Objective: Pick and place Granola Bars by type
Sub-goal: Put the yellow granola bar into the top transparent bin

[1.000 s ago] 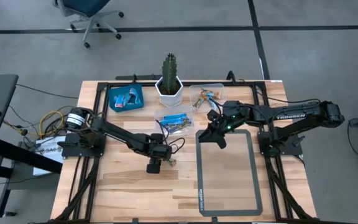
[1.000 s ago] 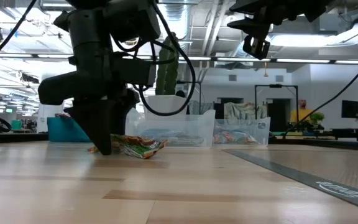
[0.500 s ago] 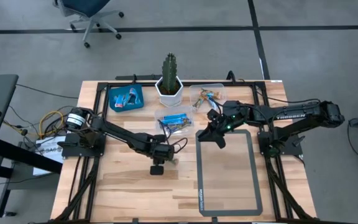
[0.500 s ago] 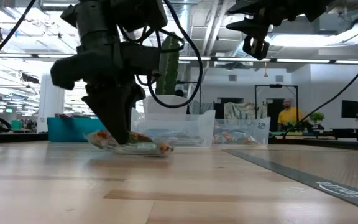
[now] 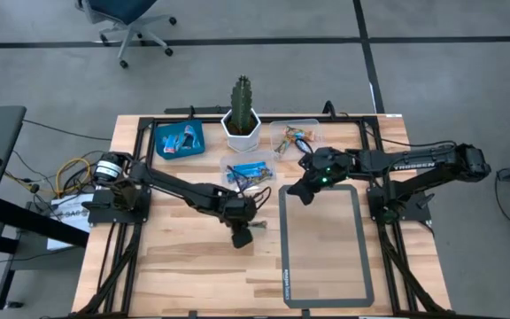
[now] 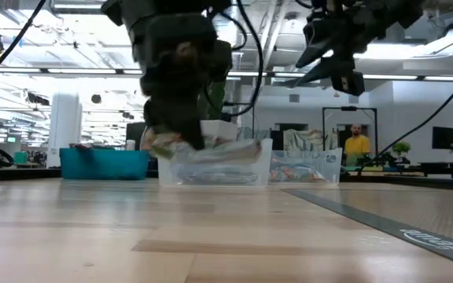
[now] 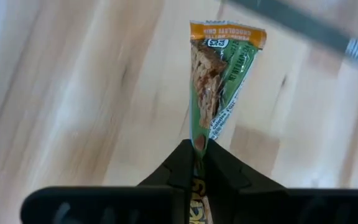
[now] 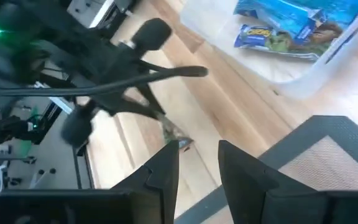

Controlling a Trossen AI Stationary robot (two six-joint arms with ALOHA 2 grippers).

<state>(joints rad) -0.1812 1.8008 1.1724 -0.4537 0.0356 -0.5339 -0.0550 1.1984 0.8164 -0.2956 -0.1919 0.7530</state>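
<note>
Granola bar (image 7: 219, 87) hangs pinched in left pincer (image 7: 196, 163) above table (image 7: 73, 106).

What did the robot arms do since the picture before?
The left gripper shut on a green granola bar, lifted it off the table and carried it toward the gray mat. The right gripper shifted slightly. The containers and plant stayed put.

Left gripper (image 5: 245, 225) sits mid-table, just in front of the middle clear container (image 5: 249, 171), with a granola bar (image 7: 221, 79) pinched between its fingers above the wood. Right gripper (image 5: 296, 192) hovers at the mat's (image 5: 326, 283) far left corner. Behind, along the far edge: square tray (image 5: 179, 139) left, potted cactus (image 5: 240, 122) centre, second container (image 5: 294, 136) right.
</note>
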